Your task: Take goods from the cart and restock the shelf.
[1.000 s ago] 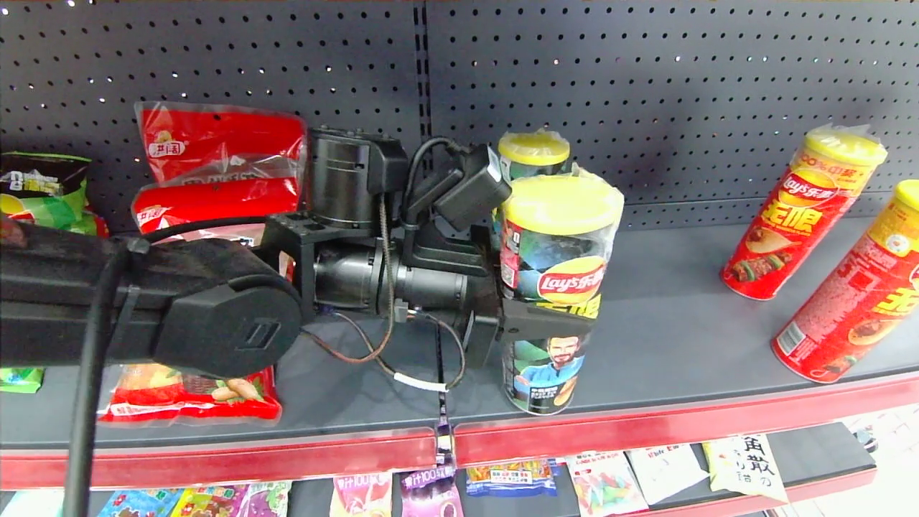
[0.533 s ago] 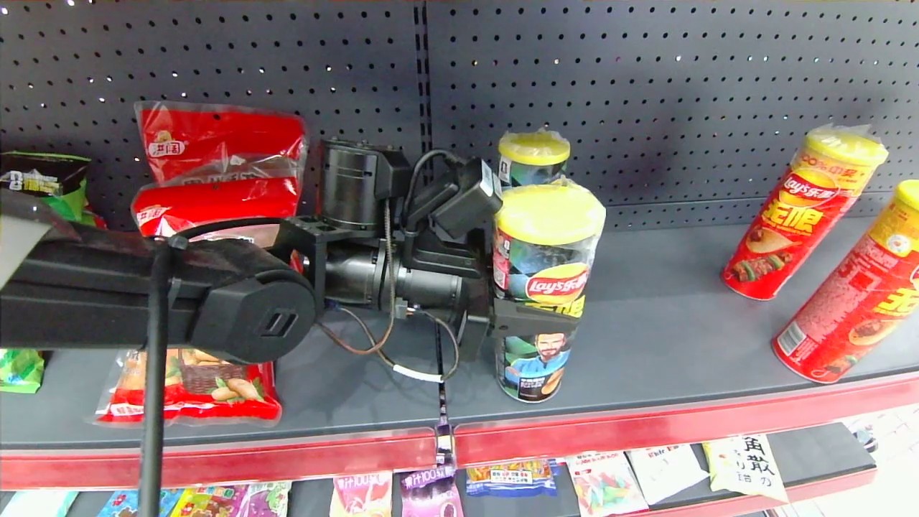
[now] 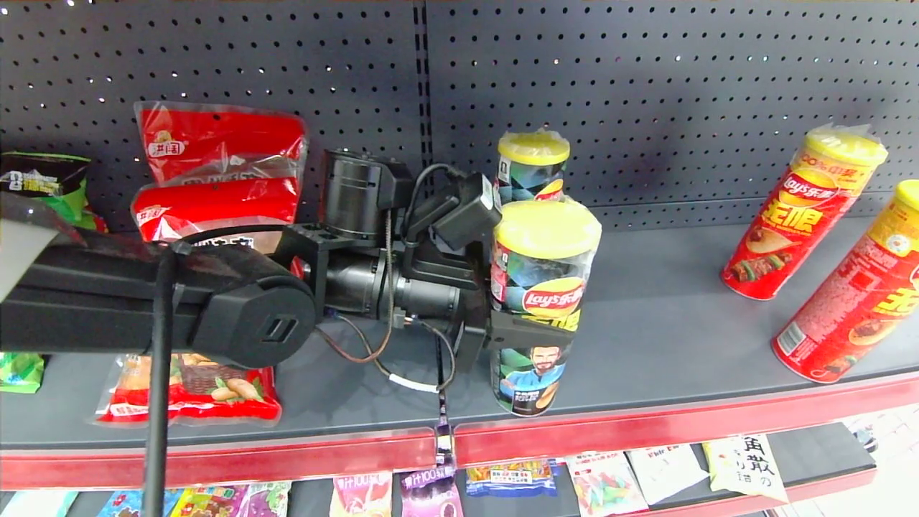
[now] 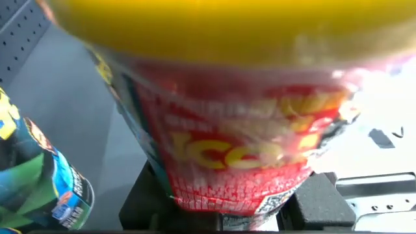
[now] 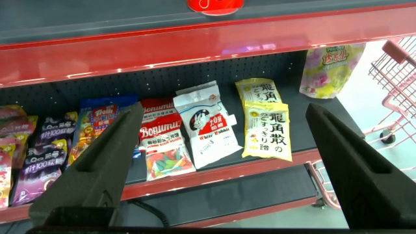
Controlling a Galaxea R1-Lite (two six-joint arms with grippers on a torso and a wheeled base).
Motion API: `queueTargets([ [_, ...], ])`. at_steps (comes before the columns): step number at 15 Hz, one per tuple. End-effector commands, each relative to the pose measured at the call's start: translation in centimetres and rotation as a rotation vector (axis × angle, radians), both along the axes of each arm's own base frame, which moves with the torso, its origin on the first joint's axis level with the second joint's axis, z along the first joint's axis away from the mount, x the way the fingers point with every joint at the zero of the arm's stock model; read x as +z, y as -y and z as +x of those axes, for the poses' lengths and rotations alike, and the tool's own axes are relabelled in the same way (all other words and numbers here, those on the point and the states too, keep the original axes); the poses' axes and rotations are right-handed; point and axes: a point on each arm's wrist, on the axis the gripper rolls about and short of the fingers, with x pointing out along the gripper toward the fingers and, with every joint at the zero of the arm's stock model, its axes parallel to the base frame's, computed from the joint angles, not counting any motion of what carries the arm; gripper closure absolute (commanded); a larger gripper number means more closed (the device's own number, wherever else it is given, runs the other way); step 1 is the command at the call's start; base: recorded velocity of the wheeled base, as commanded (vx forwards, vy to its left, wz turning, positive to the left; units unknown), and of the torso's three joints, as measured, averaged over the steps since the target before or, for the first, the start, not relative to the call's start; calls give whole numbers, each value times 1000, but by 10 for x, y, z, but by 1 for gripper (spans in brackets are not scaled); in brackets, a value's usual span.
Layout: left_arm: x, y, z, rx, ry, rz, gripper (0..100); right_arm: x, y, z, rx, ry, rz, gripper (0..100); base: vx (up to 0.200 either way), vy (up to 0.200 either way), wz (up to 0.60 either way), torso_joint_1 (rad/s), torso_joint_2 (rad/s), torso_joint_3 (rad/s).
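Left arm [image 3: 143,294]: stretched level across the shelf front from the robot's left, with the wrist in line with the forearm. The left gripper [image 3: 533,327] is clamped sideways round a tall chips can with a yellow plastic lid and a green-blue printed wrap [image 3: 546,251].
- Grip sits at about mid-height of the chips can, which is upright with a slight lean.
- In the left wrist view the chips can [image 4: 234,149] sits directly ahead, lid nearest the lens.
- The can's base is low over the grey metal shelf with a red front lip [image 3: 668,337], near that lip. Cannot tell whether it touches.

Beyond the left gripper:
- Directly behind the held can stands a second can of the same yellow-lidded kind [image 3: 533,165], upright and close to the black pegboard [image 3: 646,86].
- Well off to the gripper's right, two red chips cans [image 3: 804,215] lean over.
- Back along the arm, a flat peanut bag [image 3: 190,395] lies below it. Two red snack bags [image 3: 219,165] are propped against the pegboard behind it.

Right gripper [image 5: 223,114]: fingers spread wide, holding nothing, pointing at a lower shelf [image 5: 214,188].
- Past the fingers, sweet packets [image 5: 208,123] lie in a row on it.
- A pink wire cart [image 5: 400,78] stands off to one side.
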Motion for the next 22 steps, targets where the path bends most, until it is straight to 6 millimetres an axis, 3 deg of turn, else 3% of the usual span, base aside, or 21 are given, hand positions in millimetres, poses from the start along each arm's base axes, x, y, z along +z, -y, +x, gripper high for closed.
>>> queueTargets([
  [1, 1, -1, -2, -7, -6, 3, 100, 0, 0, 0, -1, -2, 0, 0, 0, 0, 0, 0, 0, 0],
  [5, -4, -2, -3, -5, -7, 15, 100, 0, 0, 0, 0, -2, 0, 0, 0, 0, 0, 0, 0, 0],
  [6, -6, -2, -3, -7, -1, 18, 0, 0, 0, 0, 0, -2, 0, 0, 0, 0, 0, 0, 0, 0],
  [11, -4, -5, -6, -1, -5, 21, 0, 0, 0, 0, 0, -2, -2, 0, 0, 0, 0, 0, 0, 0],
  [14, -5, -18, -15, 18, -21, 35, 0, 0, 0, 0, 0, -2, 0, 0, 0, 0, 0, 0, 0, 0],
  [20, -18, -92, -37, 202, -90, 89, 0, 0, 0, 0, -1, -2, 0, 0, 0, 0, 0, 0, 0, 0],
  [22, -20, -107, -48, 332, -109, 130, 0, 0, 0, 0, 0, -2, 0, 0, 0, 0, 0, 0, 0, 0],
])
